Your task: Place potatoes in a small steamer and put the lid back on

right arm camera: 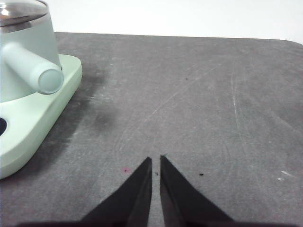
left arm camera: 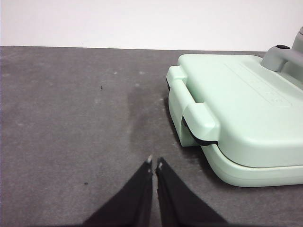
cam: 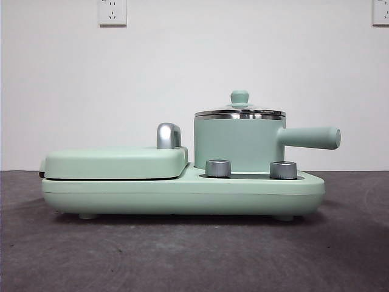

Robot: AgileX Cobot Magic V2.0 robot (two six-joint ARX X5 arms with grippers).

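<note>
Nothing of the job shows as done or underway — the small steamer (cam: 239, 145) sits on the right side of the mint-green cooker base (cam: 182, 193), its handle (cam: 311, 138) pointing outward, and the lid (cam: 239, 112) rests on its rim. No potatoes appear in any view; whether one is already inside the closed pot I cannot tell. Beside the pot lies the closed grill cover (cam: 115, 163). Both arms hang back, low over the grey counter (cam: 182, 255): the left gripper (left arm camera: 154, 164) near the grill end, the right gripper (right arm camera: 155, 161) off the pot's handle side — each with jaws nearly pressed together, holding nothing.
</note>
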